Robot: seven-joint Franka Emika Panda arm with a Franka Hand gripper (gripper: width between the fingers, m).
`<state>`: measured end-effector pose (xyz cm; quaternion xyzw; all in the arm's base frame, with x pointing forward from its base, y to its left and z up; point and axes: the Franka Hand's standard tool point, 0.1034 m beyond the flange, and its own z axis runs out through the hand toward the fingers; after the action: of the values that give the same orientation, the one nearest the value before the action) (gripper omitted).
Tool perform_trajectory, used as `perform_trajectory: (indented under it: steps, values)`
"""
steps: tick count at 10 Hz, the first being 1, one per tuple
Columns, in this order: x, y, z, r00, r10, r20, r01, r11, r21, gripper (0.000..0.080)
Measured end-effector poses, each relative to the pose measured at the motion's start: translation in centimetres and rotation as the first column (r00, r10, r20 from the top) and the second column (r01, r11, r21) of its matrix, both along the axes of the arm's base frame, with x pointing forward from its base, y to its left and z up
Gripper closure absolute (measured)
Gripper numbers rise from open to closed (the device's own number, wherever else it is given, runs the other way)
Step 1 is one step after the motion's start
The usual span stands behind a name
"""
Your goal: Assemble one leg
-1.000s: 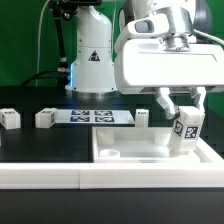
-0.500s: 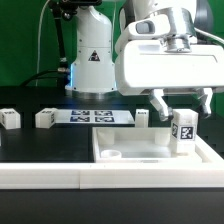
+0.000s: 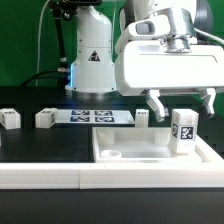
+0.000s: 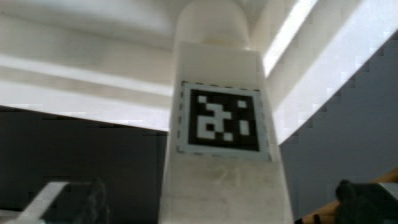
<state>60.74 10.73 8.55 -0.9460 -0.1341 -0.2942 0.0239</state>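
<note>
A white leg (image 3: 183, 133) with a black-and-white tag stands upright at the corner of the large white panel (image 3: 140, 152) on the exterior view's right. My gripper (image 3: 182, 104) hangs just above it, open, with one finger on each side and neither touching it. In the wrist view the leg (image 4: 222, 120) fills the middle. The dark fingertips (image 4: 57, 200) sit wide apart at the picture's edges, clear of the leg. Whether the leg's foot sits in a socket is hidden.
Three more white legs lie on the black table: two on the exterior view's left (image 3: 10, 118) (image 3: 45, 118) and one behind the panel (image 3: 143, 117). The marker board (image 3: 92, 116) lies between them. The arm's base (image 3: 92, 55) stands behind. A white rim (image 3: 60, 175) runs along the front.
My fingers have spread apart and let go of the leg. The gripper has stayed at the same height. The leg stays standing on the panel.
</note>
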Motion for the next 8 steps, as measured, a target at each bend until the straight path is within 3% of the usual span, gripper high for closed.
perform_trajectory:
  steps: [1,3,6,8]
  values:
    - [0.0,0.0,0.0,1.000,0.000,-0.009,0.000,1.000,-0.001,0.0151]
    - [0.4,-0.2,1.8,1.000,-0.003,-0.010,0.003,1.000,-0.002,0.0151]
    - [0.1,-0.1,1.4,0.999,0.001,-0.034,-0.001,1.000,-0.003,0.0151]
    - [0.5,-0.2,0.8,0.983,0.004,-0.184,-0.006,1.000,-0.009,0.0151]
